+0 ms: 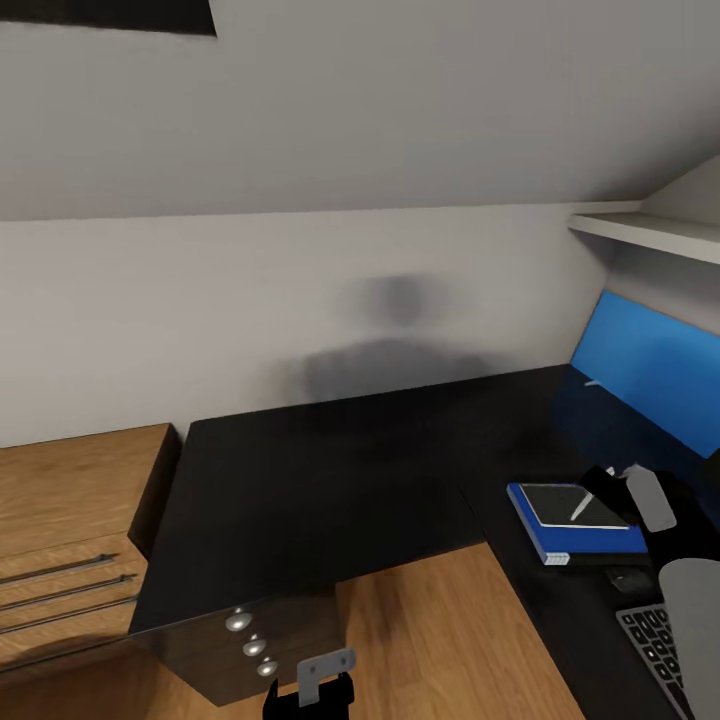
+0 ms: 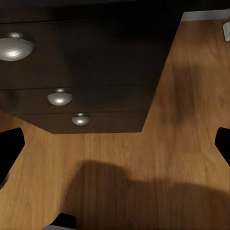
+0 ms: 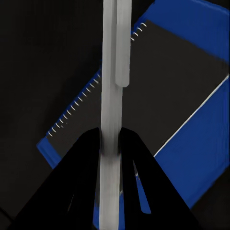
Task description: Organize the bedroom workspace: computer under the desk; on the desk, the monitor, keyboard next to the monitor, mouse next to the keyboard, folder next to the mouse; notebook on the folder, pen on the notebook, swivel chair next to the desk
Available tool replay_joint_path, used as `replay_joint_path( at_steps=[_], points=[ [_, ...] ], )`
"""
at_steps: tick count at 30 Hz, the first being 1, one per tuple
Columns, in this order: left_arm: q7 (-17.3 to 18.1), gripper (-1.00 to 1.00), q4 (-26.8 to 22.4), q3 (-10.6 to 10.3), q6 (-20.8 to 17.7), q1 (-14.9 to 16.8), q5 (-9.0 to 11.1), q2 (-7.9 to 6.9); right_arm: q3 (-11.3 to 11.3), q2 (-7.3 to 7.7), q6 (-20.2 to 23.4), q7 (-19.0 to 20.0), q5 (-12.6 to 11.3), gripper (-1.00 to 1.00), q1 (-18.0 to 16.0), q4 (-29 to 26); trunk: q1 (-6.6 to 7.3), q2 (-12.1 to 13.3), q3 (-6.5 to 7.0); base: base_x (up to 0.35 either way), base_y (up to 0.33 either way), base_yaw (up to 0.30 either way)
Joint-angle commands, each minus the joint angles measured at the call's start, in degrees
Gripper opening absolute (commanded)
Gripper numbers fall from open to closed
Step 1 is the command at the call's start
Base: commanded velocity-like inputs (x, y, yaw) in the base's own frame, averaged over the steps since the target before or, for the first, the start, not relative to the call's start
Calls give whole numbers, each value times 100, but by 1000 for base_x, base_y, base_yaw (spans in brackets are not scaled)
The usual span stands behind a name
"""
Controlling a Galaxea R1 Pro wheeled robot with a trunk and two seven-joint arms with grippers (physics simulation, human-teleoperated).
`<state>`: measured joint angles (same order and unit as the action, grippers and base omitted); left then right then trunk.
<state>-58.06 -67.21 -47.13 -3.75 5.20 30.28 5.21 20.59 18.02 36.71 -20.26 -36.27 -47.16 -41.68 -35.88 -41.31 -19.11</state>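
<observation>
On the right wing of the black desk (image 1: 330, 470) lies the blue folder (image 1: 585, 541), and the grey notebook (image 1: 560, 503) rests on top of it. My right gripper (image 1: 603, 487) hovers just above them, shut on the white pen (image 1: 581, 507). In the right wrist view the pen (image 3: 111, 110) runs out between the shut fingers (image 3: 81, 167), over the notebook (image 3: 172, 81) and folder (image 3: 201, 158). The mouse (image 1: 628, 578) and keyboard (image 1: 652, 638) lie nearer me. My left gripper (image 1: 310, 695) (image 2: 115, 148) hangs open over the floor. Monitor, computer and swivel chair are out of view.
The desk's black drawer unit (image 1: 252, 640) (image 2: 86, 62) with round silver knobs stands just ahead of my left gripper. A light wood dresser (image 1: 70, 530) sits at the left. A blue panel (image 1: 650, 360) and a white shelf (image 1: 650, 232) line the right wall. Wood floor (image 1: 440, 640) lies inside the L.
</observation>
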Motion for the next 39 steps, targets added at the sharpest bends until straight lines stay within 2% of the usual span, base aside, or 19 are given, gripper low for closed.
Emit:
replay_joint_path(
  at_steps=[1,3,5,7,10,20,39],
  points=[
    [-38,100,-8,-17,-39,7,13,-2,73,0,10,-41,-78,-100,-4,20,-1,-7,-8,21,0,0],
    [-38,100,-10,-27,-39,7,13,-2,355,0,6,-40,-82,-100,-4,109,-1,-7,-8,136,0,0],
    [-38,100,-11,-29,-38,7,13,-2,513,0,5,-40,-83,-100,-4,149,-1,-7,-8,214,0,0],
    [-38,100,-11,-32,-38,7,13,-2,801,-4,3,-40,-83,-100,-4,240,-1,-7,-8,153,0,0],
    [-38,100,-16,-33,-38,7,13,-2,970,-8,-7,-39,-85,-100,-4,395,-1,-7,-8,65,0,0],
    [-38,100,-130,-42,-38,7,13,22,1057,-26,-36,-39,-99,-100,-4,540,-1,-7,-8,11,0,0],
    [-47,100,-135,-33,-38,7,22,7,1061,-25,-33,-39,-100,-100,-4,547,-419,-769,-349,0,0,0]
  ],
)
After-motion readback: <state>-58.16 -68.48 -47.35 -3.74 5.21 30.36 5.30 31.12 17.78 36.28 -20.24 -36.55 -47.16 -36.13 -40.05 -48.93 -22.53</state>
